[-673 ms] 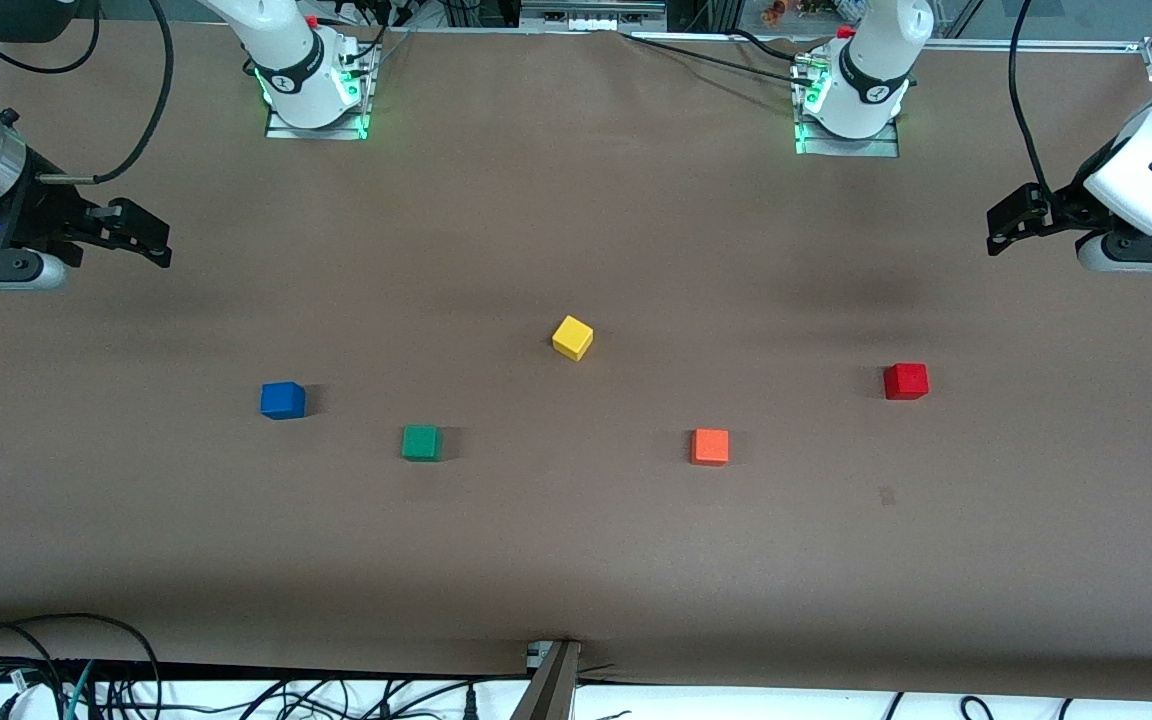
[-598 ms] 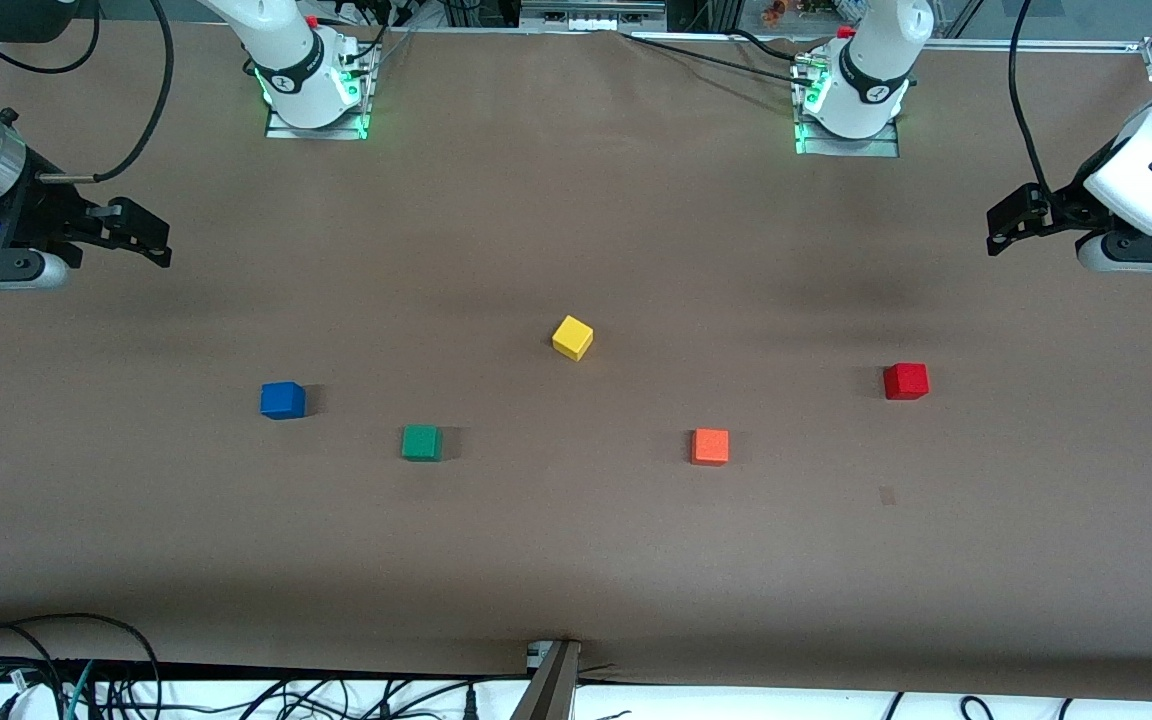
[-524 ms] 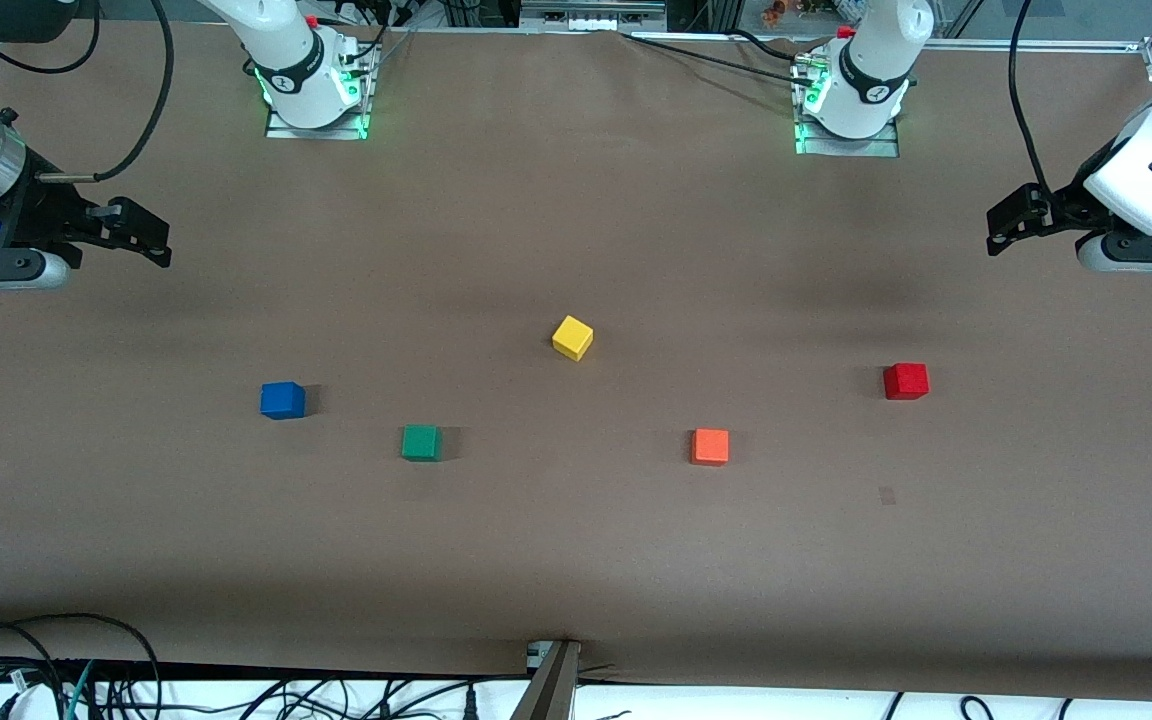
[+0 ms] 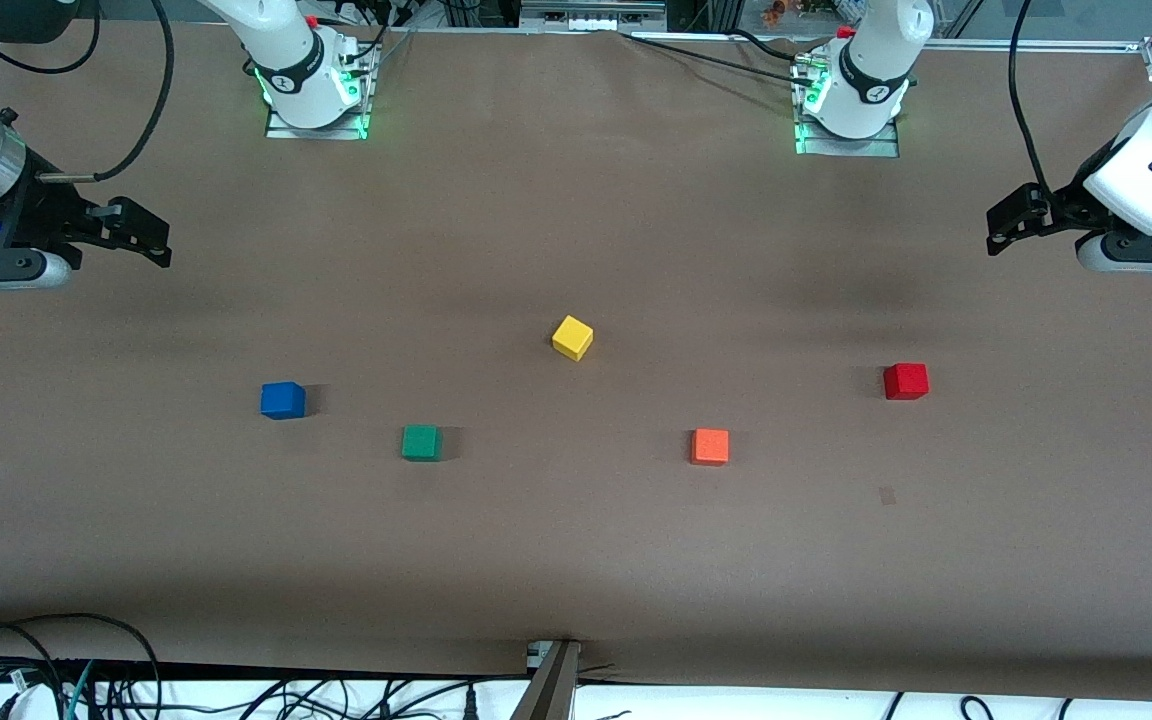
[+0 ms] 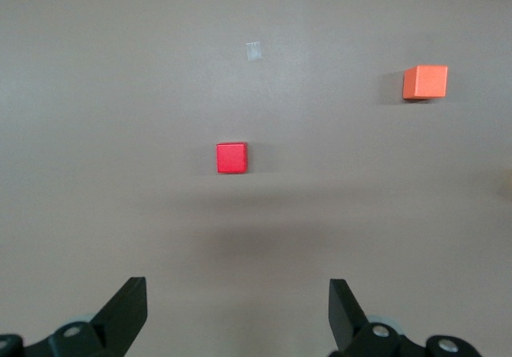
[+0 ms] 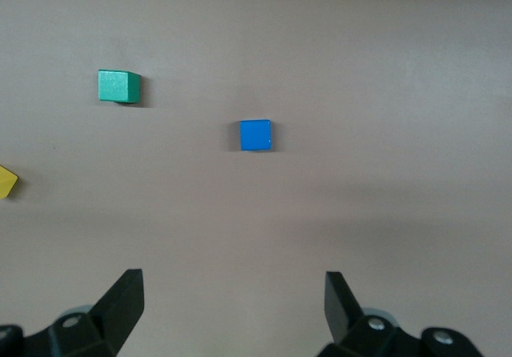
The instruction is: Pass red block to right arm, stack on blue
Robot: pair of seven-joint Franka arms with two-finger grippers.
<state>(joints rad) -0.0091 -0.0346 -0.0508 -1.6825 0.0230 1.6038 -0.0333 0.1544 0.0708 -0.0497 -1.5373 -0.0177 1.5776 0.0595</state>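
Note:
The red block (image 4: 906, 381) lies on the brown table toward the left arm's end; it also shows in the left wrist view (image 5: 232, 157). The blue block (image 4: 282, 400) lies toward the right arm's end and shows in the right wrist view (image 6: 255, 134). My left gripper (image 4: 1004, 226) hangs open and empty above the table at its own end, apart from the red block; its jaws stand wide in the left wrist view (image 5: 238, 293). My right gripper (image 4: 148, 240) hangs open and empty at its own end, jaws wide in the right wrist view (image 6: 234, 286). Both arms wait.
A yellow block (image 4: 572, 337) lies mid-table. A green block (image 4: 421, 442) lies beside the blue one, a little nearer the front camera. An orange block (image 4: 709, 446) lies between the green and red blocks. Cables run along the table's near edge (image 4: 36, 670).

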